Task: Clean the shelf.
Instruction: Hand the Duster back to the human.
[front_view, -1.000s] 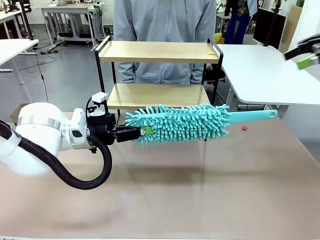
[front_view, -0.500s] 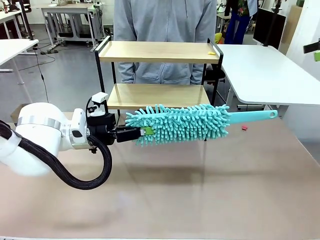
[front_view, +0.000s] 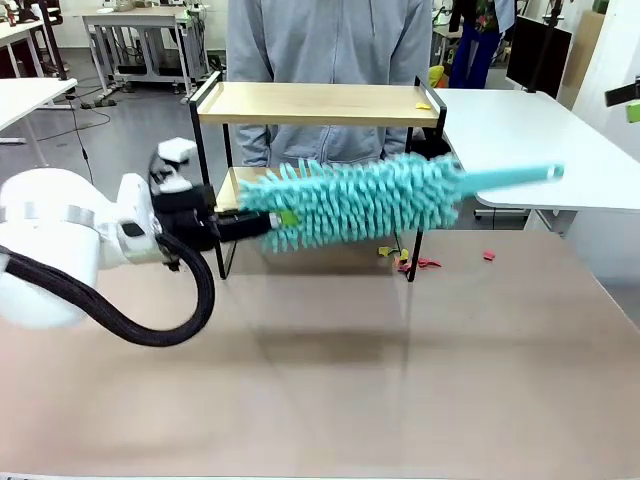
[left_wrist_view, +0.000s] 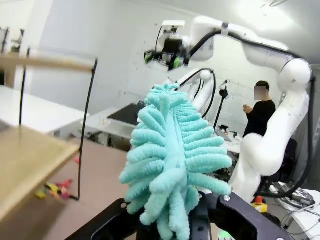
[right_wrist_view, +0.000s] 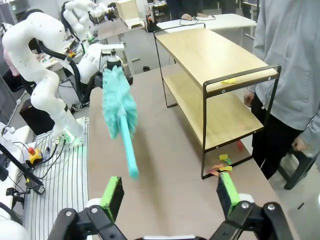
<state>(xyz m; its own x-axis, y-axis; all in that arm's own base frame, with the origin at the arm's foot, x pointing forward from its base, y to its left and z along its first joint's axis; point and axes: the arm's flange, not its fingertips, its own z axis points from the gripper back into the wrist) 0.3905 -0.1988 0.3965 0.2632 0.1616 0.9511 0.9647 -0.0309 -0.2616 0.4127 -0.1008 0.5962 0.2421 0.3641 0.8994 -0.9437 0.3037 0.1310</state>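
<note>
Left gripper (front_view: 262, 222) clenched on teal duster (front_view: 370, 200), long axis parallel to shelf (front_view: 318, 103) front edge. Shelf at table far edge, just beyond duster; yellow scrap (front_view: 424, 105) on top board's right end. Right gripper (right_wrist_view: 170, 192) released, hanging well apart above table right edge.

A turquoise fluffy duster (front_view: 360, 203) hangs level above the brown table (front_view: 400, 370), its handle towards picture right. Small red and yellow scraps (front_view: 408, 262) lie on the table, and a person in a grey hoodie (front_view: 330, 60) stands at the far side.
</note>
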